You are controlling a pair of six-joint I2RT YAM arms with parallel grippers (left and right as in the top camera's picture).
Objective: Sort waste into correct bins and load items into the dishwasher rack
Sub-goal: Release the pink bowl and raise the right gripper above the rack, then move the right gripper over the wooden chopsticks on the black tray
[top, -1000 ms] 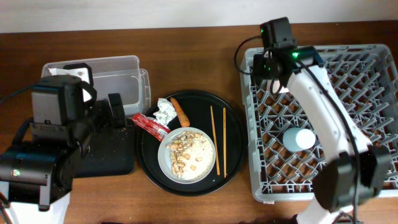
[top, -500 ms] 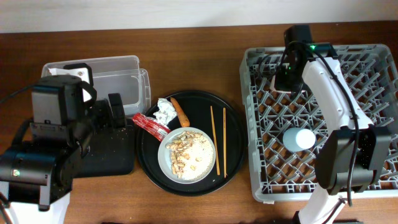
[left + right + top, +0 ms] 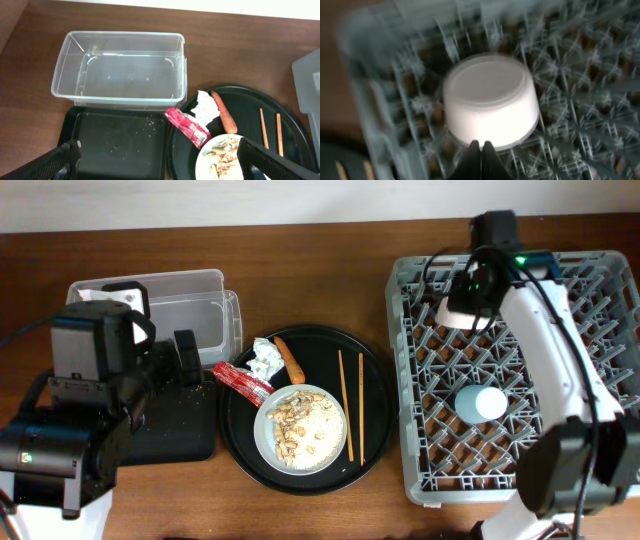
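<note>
Left wrist: markings on red foil wrapper too small to read.

The left arm sits folded high at its own side, jaws spread wide, while the right arm stretches far forward, wrist tipped down, jaws pressed tight together.

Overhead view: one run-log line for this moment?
right hand: shut above rack | white bowl: upside down in rack | left hand: open

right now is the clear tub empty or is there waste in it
Empty: the clear tub shows only its bare bottom, nothing inside.
</note>
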